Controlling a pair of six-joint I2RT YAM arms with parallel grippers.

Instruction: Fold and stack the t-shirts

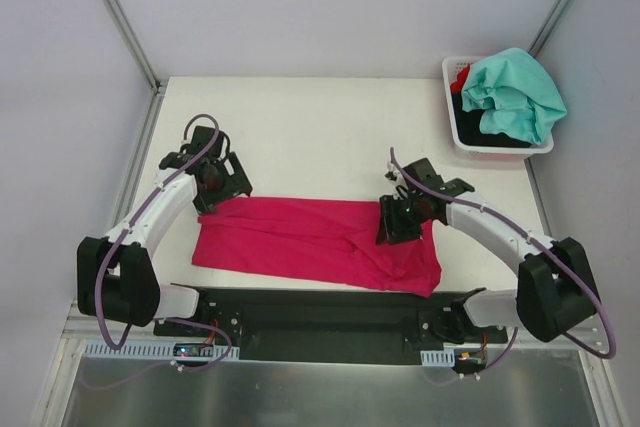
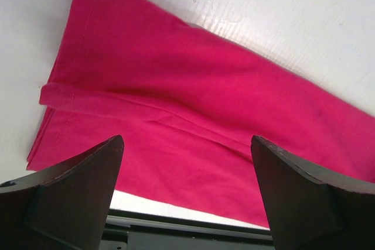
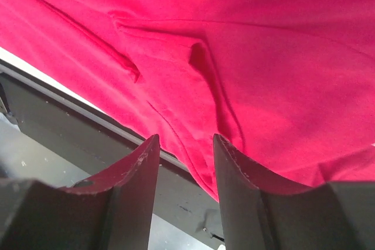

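One pink t-shirt (image 1: 310,239) lies folded lengthwise along the tabletop's (image 1: 320,127) near edge. Left gripper (image 2: 187,144) gapes above its left end; right gripper (image 3: 186,139) is half-narrowed, grip unclear. Next, probably: pinch an end, fold across.

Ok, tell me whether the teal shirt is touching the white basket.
Touching. The top view shows the teal shirt heaped inside the white basket, its cloth spilling over the basket's right rim.

No writing, brand, number or sign can be read in any view. The pink t-shirt (image 1: 300,237) shows only plain cloth.
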